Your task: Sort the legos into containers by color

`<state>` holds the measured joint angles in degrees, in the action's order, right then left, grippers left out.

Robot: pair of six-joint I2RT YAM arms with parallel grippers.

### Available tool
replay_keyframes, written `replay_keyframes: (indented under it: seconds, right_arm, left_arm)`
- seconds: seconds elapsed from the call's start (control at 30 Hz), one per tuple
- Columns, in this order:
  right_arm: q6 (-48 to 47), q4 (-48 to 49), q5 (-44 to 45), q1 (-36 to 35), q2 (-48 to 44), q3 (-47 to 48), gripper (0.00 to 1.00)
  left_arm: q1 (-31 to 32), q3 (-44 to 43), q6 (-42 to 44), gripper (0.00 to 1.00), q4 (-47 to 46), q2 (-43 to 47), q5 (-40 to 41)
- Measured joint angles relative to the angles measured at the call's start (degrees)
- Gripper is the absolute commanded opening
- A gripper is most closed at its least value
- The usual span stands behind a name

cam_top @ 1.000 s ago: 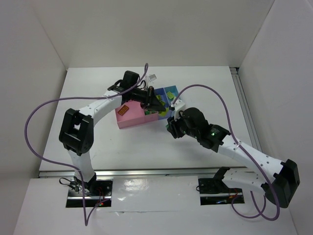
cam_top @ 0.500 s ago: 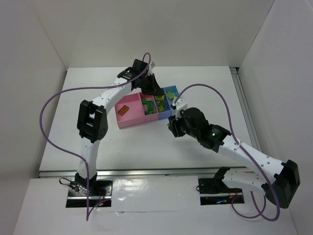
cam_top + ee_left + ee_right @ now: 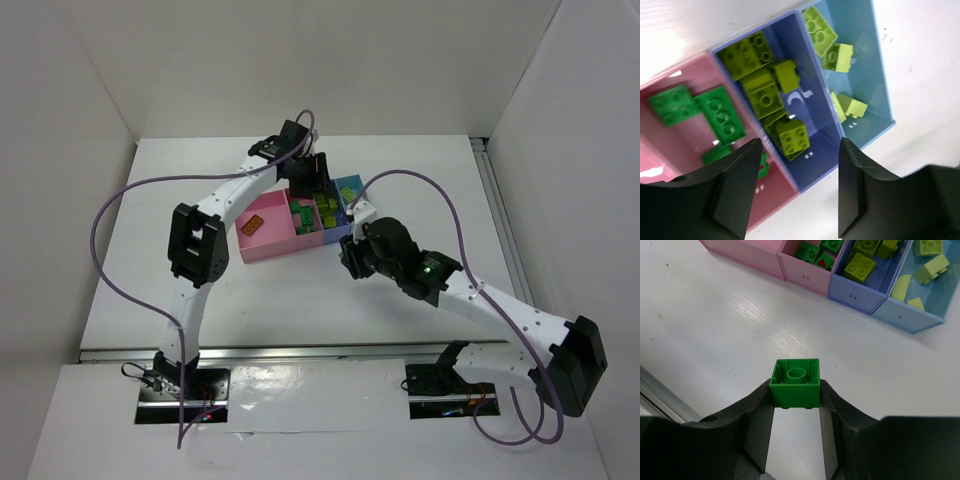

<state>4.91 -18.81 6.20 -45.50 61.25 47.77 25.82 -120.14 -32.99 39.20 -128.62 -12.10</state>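
The tray (image 3: pixel 270 245) sits on the table (image 3: pixel 420 170): dark green bricks (image 3: pixel 720 117) in its thin pink box (image 3: pixel 805 275), lime ones (image 3: pixel 762 95) in the blue box (image 3: pixel 815 160) beside it. The left fingers (image 3: pixel 735 190) hang open and empty above it. The right fingers (image 3: pixel 757 425) pinch one dark green brick (image 3: pixel 795 382) over the table, and the thin pink box lies just ahead.

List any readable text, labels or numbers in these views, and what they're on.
No readable text in any view.
Red mark on a green brick in the narrow pink bin: a blob, no letters.
Studs of the lime bricks: embossing, if any, too small to read.
Held brick in the right gripper: underside plain.
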Motion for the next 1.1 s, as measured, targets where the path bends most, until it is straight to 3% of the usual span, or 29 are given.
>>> replay_keyframes:
  seconds: [0.2, 0.43, 0.5, 0.6, 0.67, 0.73, 0.93, 1.0, 1.1]
  right_arm:
    - [-0.1, 3.3, -1.1, 0.1, 12.7, 5.0, 0.08]
    - [-0.3, 9.2, -3.0, 1.4, 30.1, 16.6, 0.1]
    - [-0.2, 10.0, -3.6, 2.0, 34.3, 20.4, 0.27]
    - [0.1, 11.1, -4.0, 3.1, 39.9, 25.5, 0.65]
    - [0.6, 11.5, -3.6, 3.7, 42.6, 27.8, 0.74]
    - [0.9, 11.7, -2.4, 4.0, 43.5, 28.6, 0.81]
    - [2.8, 12.1, 3.7, 4.3, 41.6, 28.5, 0.84]
    - [3.8, 12.6, 8.1, 4.3, 38.7, 26.7, 0.94]
    - [6.1, 12.3, 16.5, 4.3, 31.7, 22.0, 1.0]
  left_arm:
    - [-3.0, 6.5, 0.3, 0.69, 3.1, 12.0, 5.7]
    - [-16.1, 21.2, 0.0, 0.69, 1.9, 34.5, 7.7]
    - [-17.6, 24.7, 0.1, 0.69, 1.7, 38.0, 7.9]
    - [-18.3, 28.2, 0.3, 0.69, 1.7, 39.9, 7.6]
    - [-18.7, 29.9, 0.5, 0.69, 1.7, 39.8, 7.1]
    - [-19.6, 31.6, 1.1, 0.69, 1.8, 39.8, 6.6]
    - [-20.8, 33.3, 1.4, 0.69, 1.7, 39.8, 6.0]
    - [-20.9, 33.7, 1.5, 0.69, 1.2, 40.0, 5.9]
    - [-20.9, 34.3, 1.6, 0.69, 1.0, 40.5, 5.8]
